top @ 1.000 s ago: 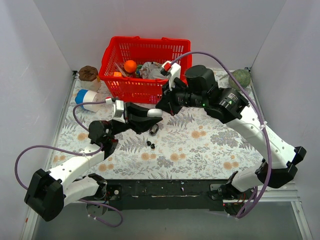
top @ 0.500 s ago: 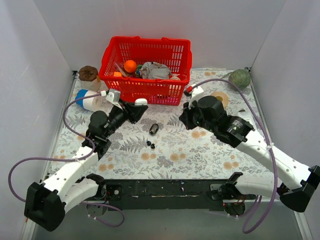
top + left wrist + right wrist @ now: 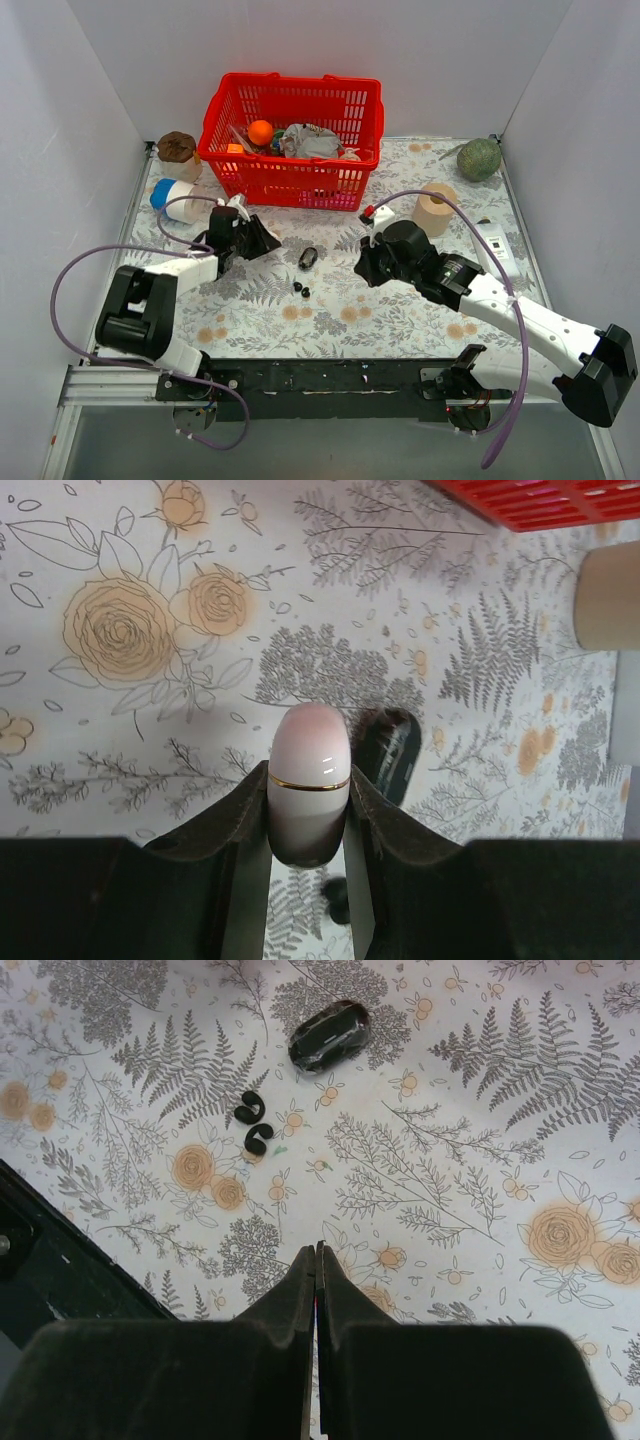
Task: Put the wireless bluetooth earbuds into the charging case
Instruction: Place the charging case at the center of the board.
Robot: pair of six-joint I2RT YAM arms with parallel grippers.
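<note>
My left gripper point(image 3: 308, 792) is shut on a white oval charging case point(image 3: 309, 750) with a gold seam, which sticks out beyond the fingertips. In the top view this gripper point(image 3: 264, 241) is low over the mat, left of a closed black charging case point(image 3: 308, 258) that lies flat. Two black earbuds point(image 3: 300, 289) sit just in front of the black case, also visible in the right wrist view as earbuds point(image 3: 254, 1125) below the black case point(image 3: 330, 1035). My right gripper point(image 3: 362, 263) is to the right of them, shut and empty point(image 3: 317, 1252).
A red basket point(image 3: 292, 135) of odds and ends stands at the back. A blue-and-white bottle point(image 3: 172, 197) and a brown object point(image 3: 177, 148) are at the back left. A tan cylinder point(image 3: 434, 208), a green ball point(image 3: 479, 158) and a white device point(image 3: 497, 245) are at the right.
Both arms have pulled back from the basket's front and dropped toward the mat. The left one swung left with the white case still held; the right one moved toward the near right.
</note>
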